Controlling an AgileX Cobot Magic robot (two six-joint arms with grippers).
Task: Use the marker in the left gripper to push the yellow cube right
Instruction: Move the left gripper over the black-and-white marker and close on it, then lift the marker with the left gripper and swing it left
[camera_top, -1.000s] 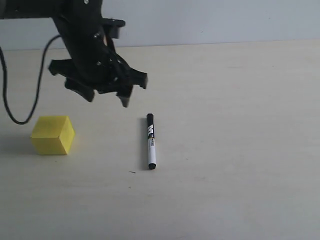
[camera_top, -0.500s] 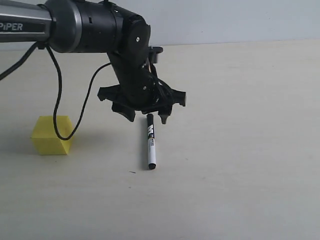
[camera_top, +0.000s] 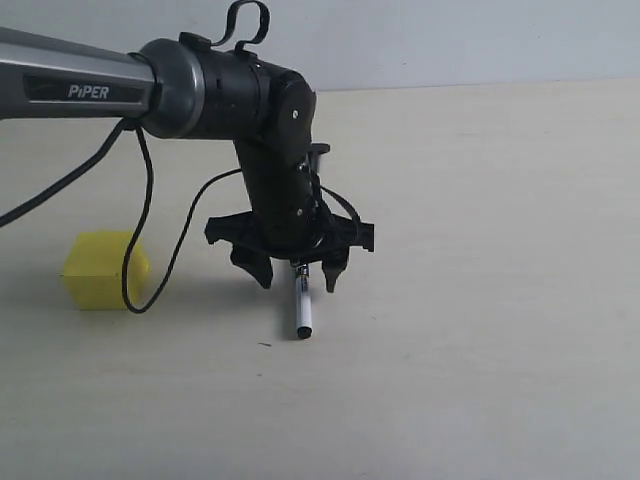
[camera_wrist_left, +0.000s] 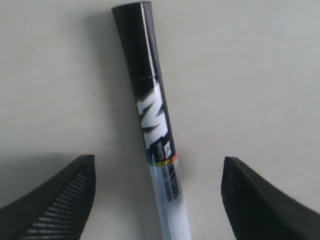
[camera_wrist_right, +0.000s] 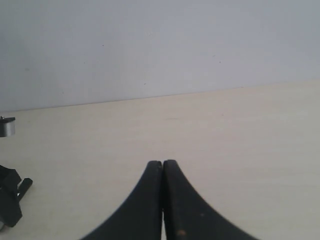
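- Lowered since earlier, the black two-fingered left gripper (camera_top: 298, 285) hangs well right of the solid bright yellow cube (camera_top: 100, 268) on the pale desk (camera_top: 480, 300).
- Its jaws are spread, straddling the slim black-and-white marker (camera_top: 303, 310), which lies flat and ungripped.
- The black right gripper (camera_wrist_right: 162, 165) has its jaws pressed together.

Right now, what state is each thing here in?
Left gripper: open, fingers on either side of the marker, not gripping.
Marker: lying flat on the table, not held.
Yellow cube: resting on the table, untouched.
Right gripper: shut, empty.
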